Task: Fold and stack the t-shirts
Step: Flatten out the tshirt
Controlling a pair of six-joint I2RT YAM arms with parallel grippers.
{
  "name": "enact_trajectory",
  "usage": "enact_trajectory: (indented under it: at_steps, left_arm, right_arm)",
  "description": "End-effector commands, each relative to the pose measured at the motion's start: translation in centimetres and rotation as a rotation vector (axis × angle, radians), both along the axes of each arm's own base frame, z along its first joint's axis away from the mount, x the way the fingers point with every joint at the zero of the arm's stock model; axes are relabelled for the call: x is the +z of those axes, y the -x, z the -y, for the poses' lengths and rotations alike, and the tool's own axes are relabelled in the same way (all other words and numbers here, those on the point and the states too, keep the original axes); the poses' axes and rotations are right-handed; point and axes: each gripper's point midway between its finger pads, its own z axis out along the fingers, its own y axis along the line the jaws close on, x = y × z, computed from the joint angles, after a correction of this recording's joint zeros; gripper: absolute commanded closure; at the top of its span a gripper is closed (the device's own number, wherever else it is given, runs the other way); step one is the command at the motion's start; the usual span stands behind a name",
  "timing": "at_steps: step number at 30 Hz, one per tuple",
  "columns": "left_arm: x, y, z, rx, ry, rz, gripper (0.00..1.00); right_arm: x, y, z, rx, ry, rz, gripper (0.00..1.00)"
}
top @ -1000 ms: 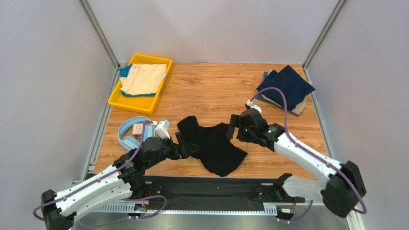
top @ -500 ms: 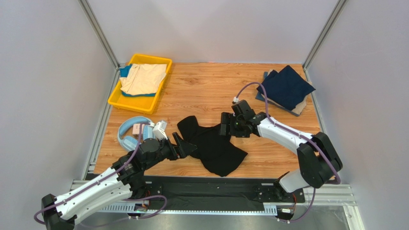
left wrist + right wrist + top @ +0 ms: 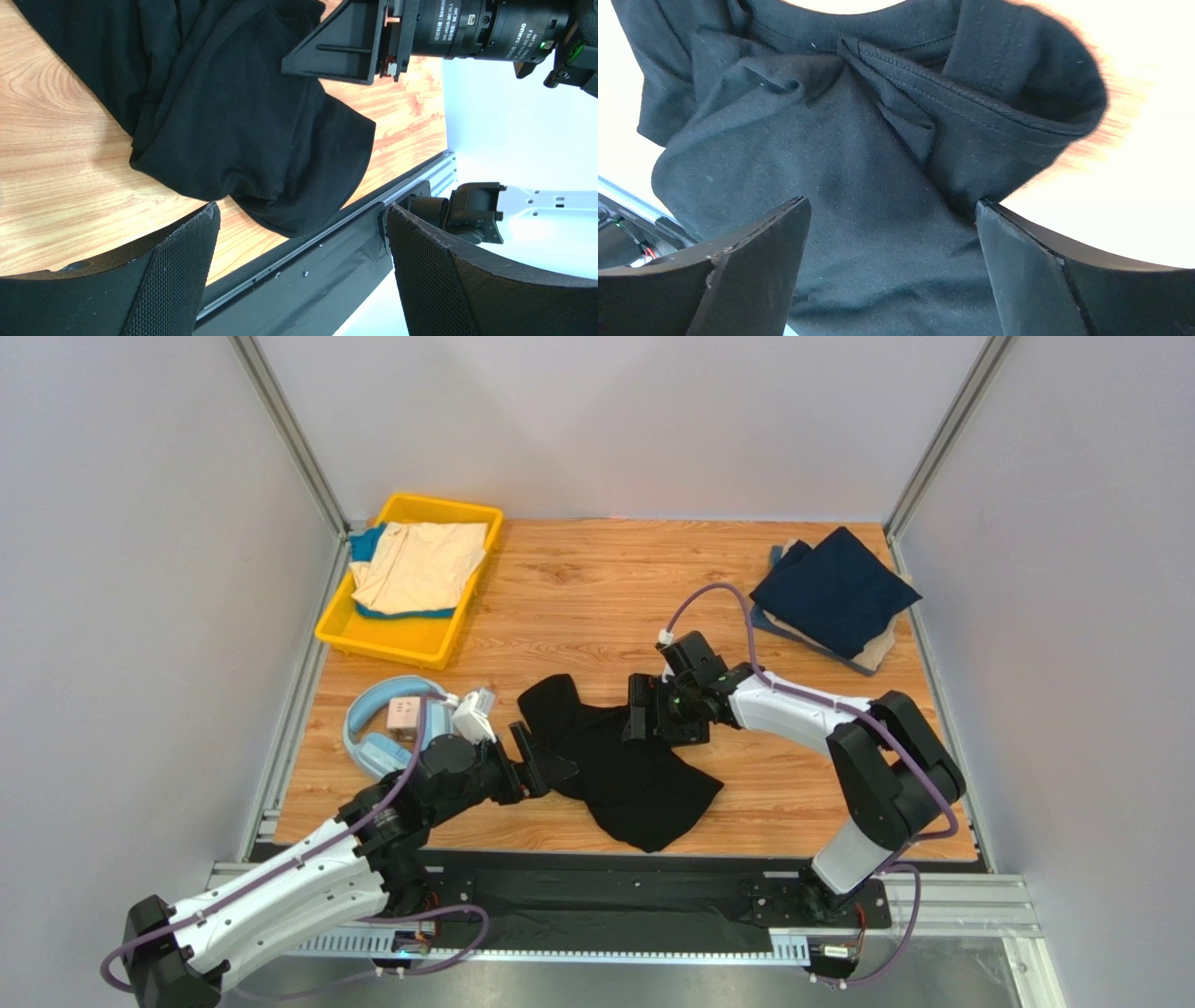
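Note:
A crumpled black t-shirt (image 3: 634, 777) lies on the wooden table near the front middle. It also shows in the left wrist view (image 3: 231, 133) and fills the right wrist view (image 3: 878, 175). My left gripper (image 3: 544, 760) is open and empty at the shirt's left edge. My right gripper (image 3: 648, 717) is open and empty, low over the shirt's upper right part near the collar. A folded navy t-shirt (image 3: 835, 588) lies on a beige one at the back right. A beige t-shirt (image 3: 418, 566) lies in the yellow tray (image 3: 341, 627).
Light-blue headphones (image 3: 382, 732) lie left of my left arm. The yellow tray stands at the back left. A black rail (image 3: 337, 238) runs along the table's front edge. Metal frame posts rise at the back corners.
My right gripper has moved left and down onto the shirt's upper right part. My left gripper shifted slightly and stays at the shirt's left edge. The shirt has not moved.

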Motion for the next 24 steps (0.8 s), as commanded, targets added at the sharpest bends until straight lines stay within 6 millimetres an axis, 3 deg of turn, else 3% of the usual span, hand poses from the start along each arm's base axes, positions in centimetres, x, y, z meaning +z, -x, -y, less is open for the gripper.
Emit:
enact_trajectory:
  at_steps: [1,4,5,7,8,11,18,24]
  left_arm:
    - [1.1,-0.2,0.4,-0.006,0.037,0.007,0.07]
    - [1.2,-0.2,0.2,0.004,0.043,0.010,0.07]
    - [1.1,-0.2,0.2,0.006,0.044,0.010,0.08]
    - [1.1,-0.2,0.2,0.005,0.048,0.012,0.09]
    - [1.2,-0.2,0.2,0.003,0.049,0.012,0.10]
    - [1.1,-0.3,0.3,0.002,0.050,0.010,0.10]
    - [0.5,-0.2,0.2,0.006,0.057,-0.007,0.10]
    - [0.1,-0.2,0.1,0.009,0.057,-0.026,0.11]
  right_arm:
    - [0.8,-0.8,-1.9,0.062,-0.049,0.028,0.09]
    - [0.2,-0.4,-2.1,0.088,-0.029,0.008,0.23]
    - [0.0,-0.2,-2.1,0.089,-0.020,-0.003,0.33]
    - [0.0,-0.3,-2.2,0.091,-0.023,-0.005,0.70]
    - [-0.1,-0.2,-2.1,0.079,-0.019,-0.013,1.00]
    - [0.5,-0.2,-2.3,0.087,-0.027,-0.005,1.00]
    - [4.0,-0.7,-3.3,0.144,-0.036,0.076,1.00]
    - [9.2,-1.9,-4.8,0.202,-0.096,0.151,1.00]
